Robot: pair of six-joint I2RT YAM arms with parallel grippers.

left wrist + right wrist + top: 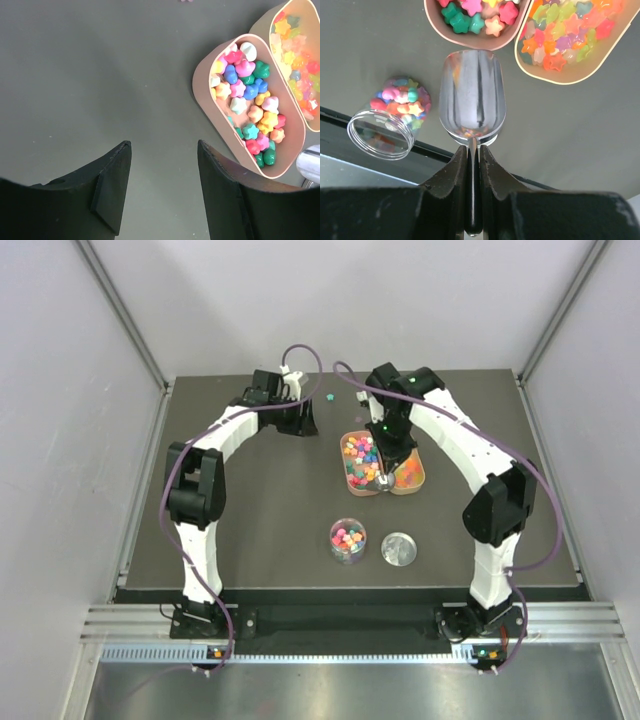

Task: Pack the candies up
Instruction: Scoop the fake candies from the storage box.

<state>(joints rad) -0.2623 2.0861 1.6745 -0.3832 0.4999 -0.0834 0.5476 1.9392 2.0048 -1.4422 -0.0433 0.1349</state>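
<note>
Inside two pink trays [203, 95], star-shaped candies [247, 97] (mixed brights).

Dark table [260, 510] enclosed by plain pale grey walls [350, 300].

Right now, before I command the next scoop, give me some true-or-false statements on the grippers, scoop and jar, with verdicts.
1. The right gripper is shut on the handle of the scoop. True.
2. The jar holds some candies. True.
3. The scoop is loaded with candies. False: its bowl is empty.
4. The left gripper is open and holds nothing. True.
5. The jar has its lid on. False: the jar is open and the lid lies beside it.
</note>
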